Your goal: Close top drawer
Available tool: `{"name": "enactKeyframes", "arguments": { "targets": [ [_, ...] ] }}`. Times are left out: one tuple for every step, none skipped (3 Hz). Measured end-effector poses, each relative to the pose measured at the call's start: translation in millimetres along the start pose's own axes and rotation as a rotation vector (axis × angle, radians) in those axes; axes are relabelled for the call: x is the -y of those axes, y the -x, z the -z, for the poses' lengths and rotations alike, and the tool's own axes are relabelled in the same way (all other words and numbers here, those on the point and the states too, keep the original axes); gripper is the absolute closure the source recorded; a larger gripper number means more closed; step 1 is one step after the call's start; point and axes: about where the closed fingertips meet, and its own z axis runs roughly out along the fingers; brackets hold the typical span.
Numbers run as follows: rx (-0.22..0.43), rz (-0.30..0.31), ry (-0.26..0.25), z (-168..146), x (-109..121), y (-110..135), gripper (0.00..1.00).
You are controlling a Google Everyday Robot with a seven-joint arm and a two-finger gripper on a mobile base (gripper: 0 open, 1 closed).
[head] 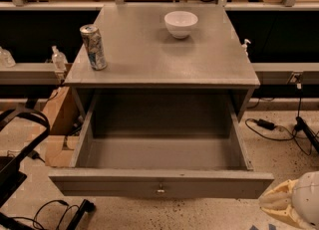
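The top drawer (159, 183) of the grey cabinet stands pulled far out toward me, with an empty grey inside and a small metal knob (160, 190) at the centre of its flat front. My gripper (294, 203) shows as a cream and white shape at the lower right corner, just right of and below the drawer front's right end, apart from it. The lower drawers are hidden under the open one.
On the cabinet top (159, 55) stand a drink can (93, 47) at the left and a white bowl (180, 24) at the back. A cardboard box (55, 119) lies left of the cabinet. Cables (271, 127) run on the floor at the right. A black frame (15, 159) stands at the far left.
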Motion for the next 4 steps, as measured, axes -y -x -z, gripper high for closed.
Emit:
{"name": "enactKeyframes", "arguments": {
  "targets": [
    [0.014,0.019,0.014,-7,-7,6,1.0],
    [0.12,-0.014,0.071,-51,-28,-3,1.0],
    [0.286,-0.072,0.127,-112,-53,-12,1.0],
    [0.4,-0.087,0.149,-155,-55,-12,1.0]
  ]
}}
